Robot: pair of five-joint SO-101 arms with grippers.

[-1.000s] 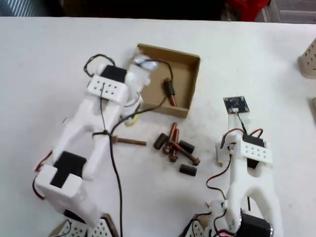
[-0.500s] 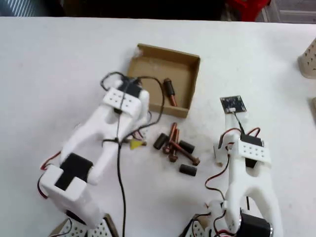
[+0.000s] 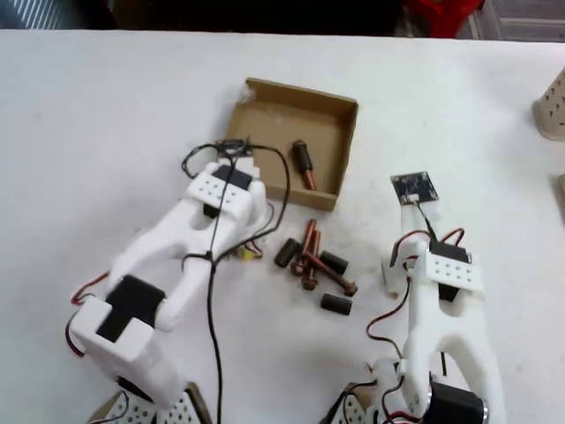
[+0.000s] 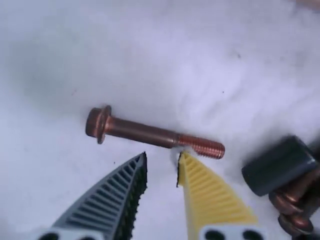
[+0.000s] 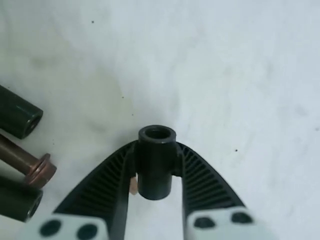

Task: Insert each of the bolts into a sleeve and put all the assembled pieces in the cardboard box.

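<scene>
**A:** Where are we finding the loose bolt (image 4: 150,132)?

**B:** We are seeing it lying flat on the bare table (image 3: 106,106). A black sleeve (image 4: 280,166) is lying near its threaded end.

**A:** And the left gripper (image 4: 161,156)?

**B:** It is hanging over that bolt with its fingers parted a little, gripping nothing. The yellow fingertip (image 4: 187,165) is sitting just beside the thread.

**A:** What are we noting on the other side?

**B:** The right gripper (image 5: 156,146) is clamping 1 held sleeve (image 5: 156,170) between both fingers, and its open bore is showing past the tips.

**A:** And the cardboard box (image 3: 340,110)?

**B:** It is sitting toward the table's far edge, about midway along. We are counting 1 assembled piece (image 3: 305,165) lying inside, toward the wall on the right arm's side. A pile (image 3: 309,256) of bolts and sleeves is lying just on the box's near side, pieces touching, with 1 lone sleeve (image 3: 335,304) lying a little nearer the near edge.

**A:** The arms?

**B:** The left arm (image 3: 177,256) is stretching from the near left corner toward the pile. The right arm (image 3: 441,300) is standing at the near edge, on the pile's other side.
</scene>
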